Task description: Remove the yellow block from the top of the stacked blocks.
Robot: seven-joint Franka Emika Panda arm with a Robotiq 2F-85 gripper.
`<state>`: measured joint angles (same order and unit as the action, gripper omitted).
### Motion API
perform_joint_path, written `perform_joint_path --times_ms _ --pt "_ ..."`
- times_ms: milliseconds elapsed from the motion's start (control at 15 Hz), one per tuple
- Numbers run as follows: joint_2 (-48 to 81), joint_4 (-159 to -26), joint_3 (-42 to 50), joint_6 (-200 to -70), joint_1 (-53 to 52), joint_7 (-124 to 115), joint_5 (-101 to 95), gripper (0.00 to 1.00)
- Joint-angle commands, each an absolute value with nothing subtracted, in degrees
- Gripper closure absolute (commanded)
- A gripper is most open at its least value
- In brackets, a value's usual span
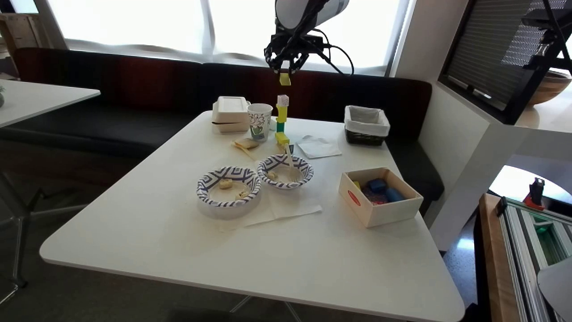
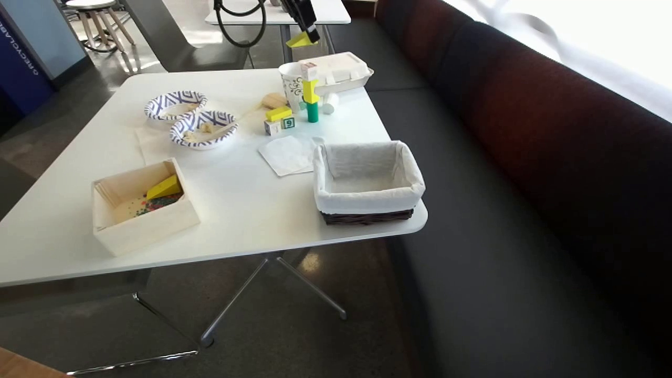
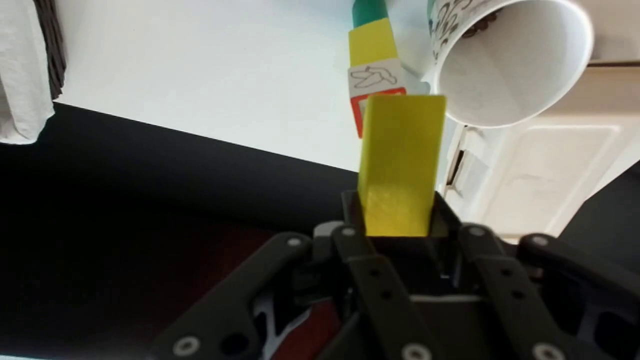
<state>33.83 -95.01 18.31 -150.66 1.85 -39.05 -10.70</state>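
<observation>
My gripper (image 1: pixel 286 71) is shut on a yellow block (image 3: pixel 404 165), gripping its near end. The held block also shows in both exterior views (image 1: pixel 285 79) (image 2: pixel 301 40), in the air above the stack with a gap below it. The stack has a letter block (image 2: pixel 309 72) on top, a yellow block (image 2: pixel 310 92) in the middle and a green block (image 2: pixel 312 111) at the base. In the wrist view the stack's letter block (image 3: pixel 374 77) is partly hidden behind the held block. A low pile beside it has another yellow block (image 2: pixel 278 113) on letter blocks (image 2: pixel 272 127).
A paper cup (image 1: pixel 260 120) and a takeout box (image 1: pixel 231 114) stand close to the stack. Two patterned bowls (image 1: pixel 229 170) (image 1: pixel 286 185), a napkin (image 1: pixel 319 147), a cloth-lined basket (image 2: pixel 370 202) and a wooden box of blocks (image 1: pixel 395 214) are on the table (image 1: pixel 178 250).
</observation>
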Motion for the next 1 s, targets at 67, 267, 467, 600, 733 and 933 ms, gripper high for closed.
perform_joint_path --times_ms 67,267,467,600,733,933 --pt "25.9 -105.7 16.7 -152.4 0.3 -32.3 -11.1 0.92" --pt "29.4 -100.3 17.5 -150.8 0.6 -33.7 -10.2 0.67" --pt "29.7 -100.0 17.8 -150.8 0.8 -33.7 -10.2 0.92" --pt "29.7 -102.0 19.7 -154.0 -0.6 -35.4 -12.7 0.92" --pt "28.7 -106.3 21.2 -158.2 -2.0 -36.2 -14.5 0.92" --pt "27.8 -111.4 22.4 -162.9 -3.5 -36.1 -14.5 0.92"
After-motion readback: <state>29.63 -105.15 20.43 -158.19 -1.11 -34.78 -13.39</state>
